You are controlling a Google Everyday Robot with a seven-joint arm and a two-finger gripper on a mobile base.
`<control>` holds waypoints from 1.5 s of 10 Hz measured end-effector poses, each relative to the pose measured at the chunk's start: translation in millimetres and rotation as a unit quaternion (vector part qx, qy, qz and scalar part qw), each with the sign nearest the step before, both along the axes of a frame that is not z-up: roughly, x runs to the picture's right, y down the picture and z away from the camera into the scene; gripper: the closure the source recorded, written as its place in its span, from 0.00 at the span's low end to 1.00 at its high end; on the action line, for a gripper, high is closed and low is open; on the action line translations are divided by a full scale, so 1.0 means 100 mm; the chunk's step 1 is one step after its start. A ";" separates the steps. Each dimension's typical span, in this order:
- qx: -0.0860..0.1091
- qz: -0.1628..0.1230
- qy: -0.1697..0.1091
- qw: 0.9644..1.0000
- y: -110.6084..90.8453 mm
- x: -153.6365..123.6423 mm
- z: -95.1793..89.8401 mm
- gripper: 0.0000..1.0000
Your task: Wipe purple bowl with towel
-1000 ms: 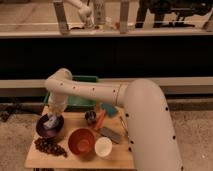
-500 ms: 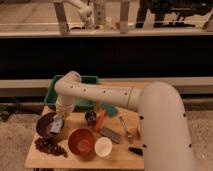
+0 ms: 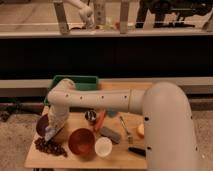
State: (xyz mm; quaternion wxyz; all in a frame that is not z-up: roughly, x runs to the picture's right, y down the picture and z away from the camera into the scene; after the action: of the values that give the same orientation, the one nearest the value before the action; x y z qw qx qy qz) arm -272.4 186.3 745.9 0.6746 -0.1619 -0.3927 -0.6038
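Down at the near-left of the wooden bench [image 3: 120, 155], the white arm [image 3: 100, 99] bends w/ its claw [image 3: 51, 133] over the round dark purple bowl [image 3: 44, 125]. Claw is holding the small pale blue-grey towel [image 3: 50, 134], pressed at the bowl's near-right rim; finger gap itself can't be made out. Purple bowl sits at bench's left edge, partly hidden by the arm. Just near of it lies a dark reddish-brown cluster, looks like grapes [image 3: 49, 147]. To the right, an orange-brown round bowl [image 3: 81, 142], then a small white cup [image 3: 103, 146] touching or almost touching it. Flat grey rectangular block [image 3: 112, 134] lies tilted beyond the cup, orange carrot-like piece [image 3: 99, 120] & small dark metal can [image 3: 90, 116] farther back. Green bin [image 3: 82, 81] at far-left of bench. Fork [image 3: 125, 129] right of centre.
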 end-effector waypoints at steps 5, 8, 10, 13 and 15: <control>0.003 -0.051 -0.059 0.997 0.04 -0.65 -0.04 0.97; 0.011 -0.074 -0.091 0.993 -0.01 -1.16 -0.03 0.97; 0.023 -0.071 -0.096 0.993 -0.23 -1.33 0.15 0.97; 0.035 -0.043 -0.079 0.995 -0.59 -1.29 0.47 0.97; 0.041 -0.024 -0.065 0.997 -0.71 -1.07 0.59 0.97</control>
State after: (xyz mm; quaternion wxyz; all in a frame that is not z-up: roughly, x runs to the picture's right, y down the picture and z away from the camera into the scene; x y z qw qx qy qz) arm -379.6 115.2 804.6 0.6391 -0.1035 -0.4066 -0.6446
